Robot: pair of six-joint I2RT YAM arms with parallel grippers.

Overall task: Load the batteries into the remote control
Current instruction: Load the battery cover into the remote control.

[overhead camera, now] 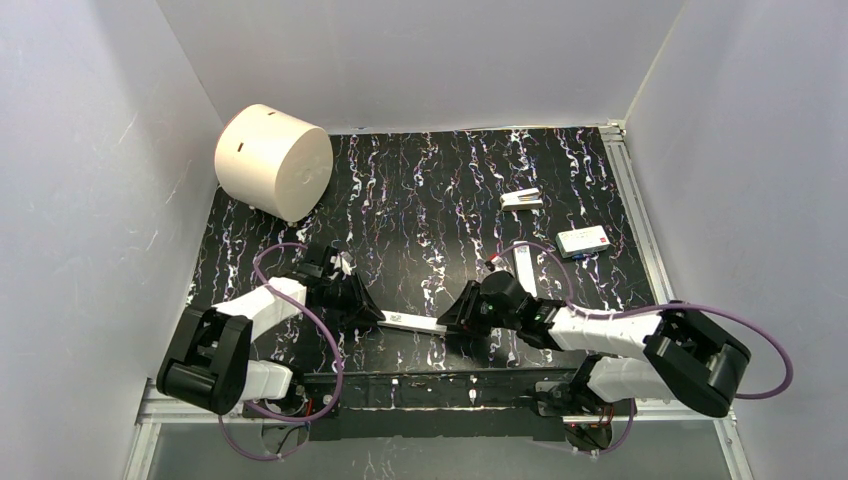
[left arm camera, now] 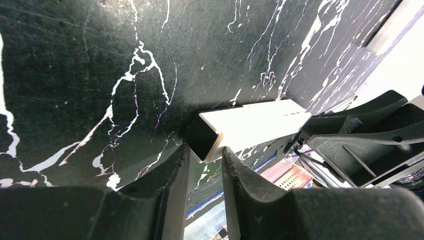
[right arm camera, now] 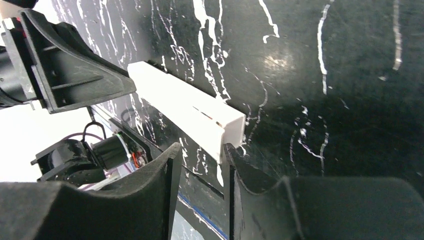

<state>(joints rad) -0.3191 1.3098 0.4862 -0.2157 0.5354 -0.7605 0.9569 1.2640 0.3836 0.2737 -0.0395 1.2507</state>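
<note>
I see remote [overhead camera: 415,323] lower centre. Left gripper [left arm camera: 205,148] flanks its end, grasp unclear. Right gripper [right arm camera: 201,146] released. Batteries unseen; loading left to do.

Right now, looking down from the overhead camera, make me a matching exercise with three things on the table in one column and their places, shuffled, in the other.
Things:
1. large cream cylinder
2. small white box with a red mark
3. slim white bar remote control

Places:
A. near middle, close to the front edge
B. far left corner
C. right side, by the metal rail

Pairs: 1-B, 2-C, 3-A
</note>
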